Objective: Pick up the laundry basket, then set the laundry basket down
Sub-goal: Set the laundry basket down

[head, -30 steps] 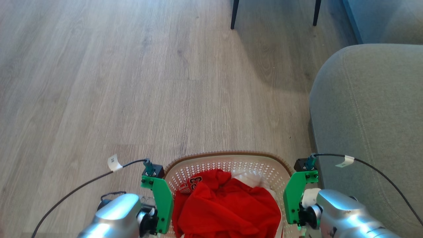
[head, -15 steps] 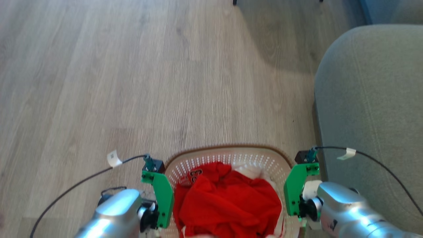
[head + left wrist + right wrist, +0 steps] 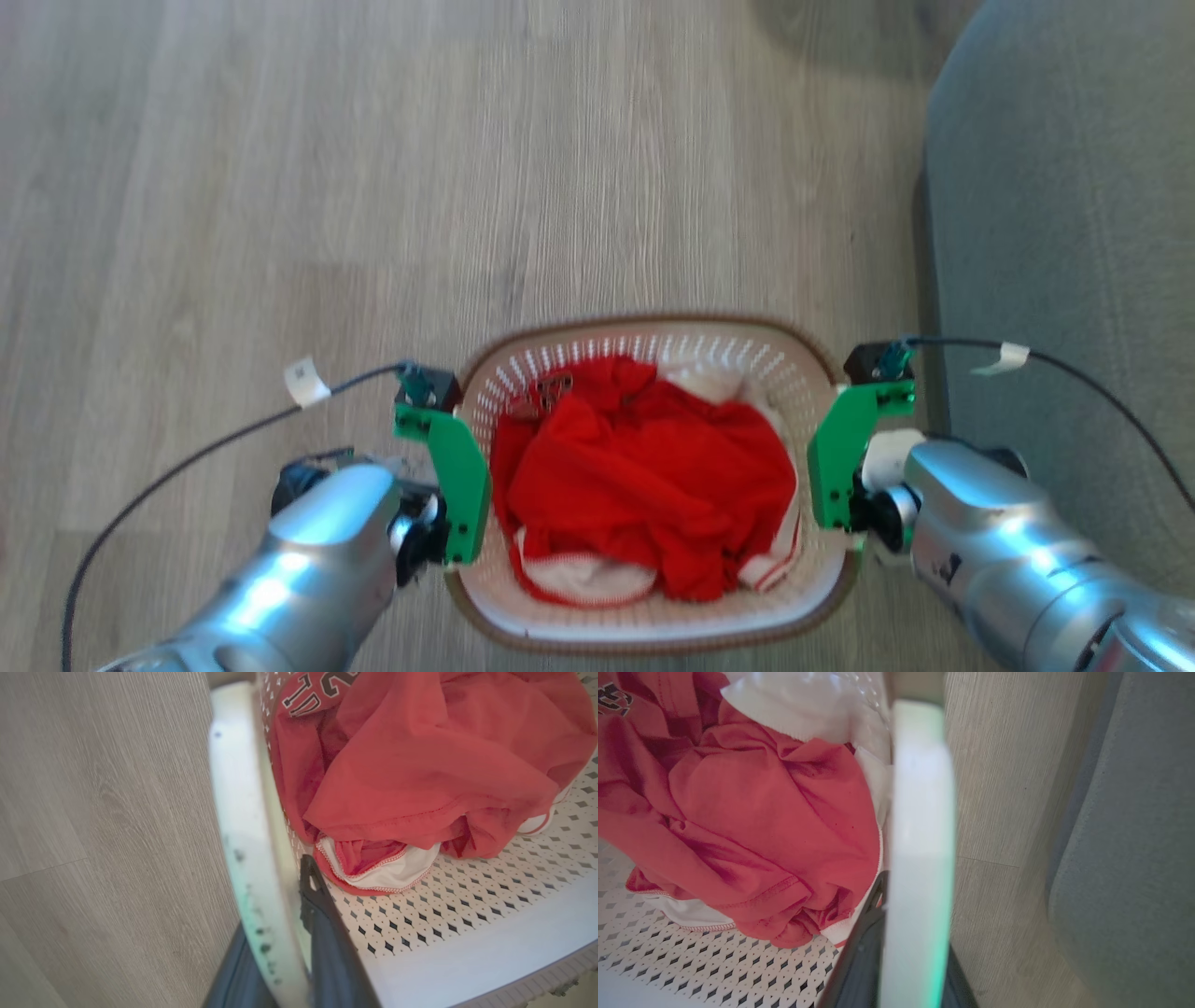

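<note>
The laundry basket [image 3: 653, 334], white and perforated with a brown rim, is low in the middle of the head view and holds crumpled red and white clothes [image 3: 644, 467]. My left gripper [image 3: 280, 933] is shut on the basket's left white handle [image 3: 238, 812], one dark finger [image 3: 322, 933] inside the basket wall and the other outside. My right gripper [image 3: 915, 952] is shut on the right handle [image 3: 920, 826] in the same way. In the head view green wrist plates [image 3: 457, 476] hide the fingers. I cannot tell whether the basket's base touches the floor.
A grey sofa [image 3: 1064, 233] runs along the right, close to my right arm and the basket's right side. Wood-look floor [image 3: 373, 168] stretches ahead and to the left. Black cables [image 3: 187, 467] trail from both wrists.
The head camera has tipped down: chair legs at the top have left the picture and the whole basket is now in it. Both grippers keep the same hold on the handles.
</note>
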Robot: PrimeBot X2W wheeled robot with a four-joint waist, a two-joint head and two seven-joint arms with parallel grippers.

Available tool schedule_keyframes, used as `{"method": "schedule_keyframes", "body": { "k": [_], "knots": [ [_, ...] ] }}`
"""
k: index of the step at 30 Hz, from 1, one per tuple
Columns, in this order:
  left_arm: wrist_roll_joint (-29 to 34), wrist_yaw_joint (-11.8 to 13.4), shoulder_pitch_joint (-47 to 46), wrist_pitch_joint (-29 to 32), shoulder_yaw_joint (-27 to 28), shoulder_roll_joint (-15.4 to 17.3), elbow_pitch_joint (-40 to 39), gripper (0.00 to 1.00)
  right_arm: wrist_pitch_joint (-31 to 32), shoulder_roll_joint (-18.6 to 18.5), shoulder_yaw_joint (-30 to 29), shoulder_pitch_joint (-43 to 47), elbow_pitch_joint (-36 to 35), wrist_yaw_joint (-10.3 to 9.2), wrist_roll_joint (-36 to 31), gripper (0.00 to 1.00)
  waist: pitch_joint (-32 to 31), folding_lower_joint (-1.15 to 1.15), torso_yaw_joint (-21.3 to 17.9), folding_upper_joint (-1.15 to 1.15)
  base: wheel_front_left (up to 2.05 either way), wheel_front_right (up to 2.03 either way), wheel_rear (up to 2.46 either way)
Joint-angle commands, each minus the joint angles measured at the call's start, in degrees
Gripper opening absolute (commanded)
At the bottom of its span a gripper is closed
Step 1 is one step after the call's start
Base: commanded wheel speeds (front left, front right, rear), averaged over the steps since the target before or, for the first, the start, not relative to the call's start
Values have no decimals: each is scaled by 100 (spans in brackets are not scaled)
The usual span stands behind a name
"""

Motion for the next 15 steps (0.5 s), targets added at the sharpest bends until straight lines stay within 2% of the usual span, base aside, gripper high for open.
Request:
{"method": "schedule_keyframes", "body": {
  "k": [1,15],
  "knots": [
    [100,-89,-331,-115,33,-83,-133,0,-96,66,29,-129,-118,41,-3,0,325,-1,-36,0,0,0,0],
    [315,-52,-931,-893,31,-94,-195,0,-683,-41,-35,-594,-101,41,42,0,1860,-1,-194,0,0,0,0]
  ]
}}
